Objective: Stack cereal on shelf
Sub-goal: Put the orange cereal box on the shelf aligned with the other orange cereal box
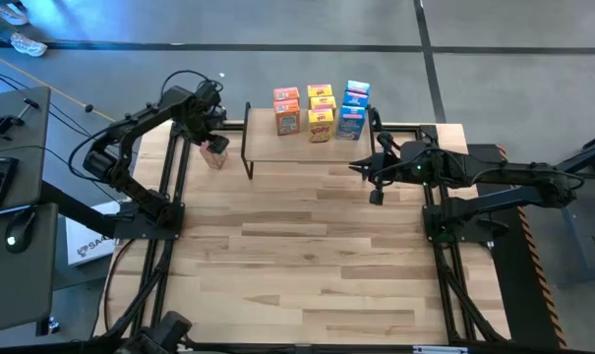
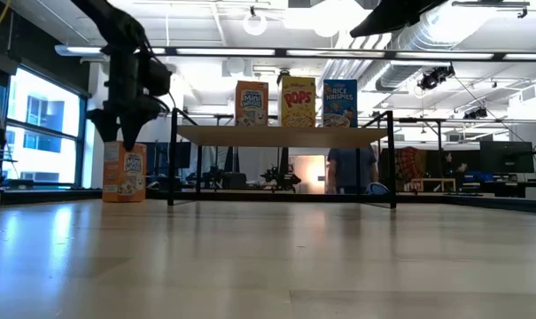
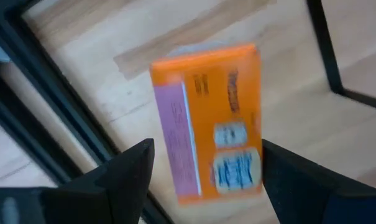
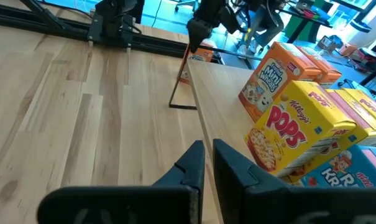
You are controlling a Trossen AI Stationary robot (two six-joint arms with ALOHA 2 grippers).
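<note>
Left gripper point(image 1: 214, 139): hung directly over the lone orange cereal box point(image 1: 215, 154), fingers spread wide to either side of it, nothing clamped; seen in the left wrist view straddling the box's top without touching. Lone orange box: stood upright on the table point(image 1: 307, 256), just outside the shelf's left legs, near the black rail at the table's left edge. Shelf point(image 1: 307, 147): light-wood top on thin black legs, carrying the rest of the cereal in three rows, orange point(image 1: 286, 111), yellow point(image 1: 321, 113), blue point(image 1: 353, 110), grouped toward the back and right of the top. Right gripper point(image 1: 375, 169): parked off the shelf's right end, fingers pressed together, empty. Risks, as judged: off-centre closing on the box likely to tip or twist it; a low carry likely to knock the box against the shelf's left edge or leg; a hasty placement likely to topple the standing rows. Open room: left portion and front strip of the shelf top bare, the best approach from the left and above; wide clear tabletop in front; tight margin between box, shelf leg and left rail.
</note>
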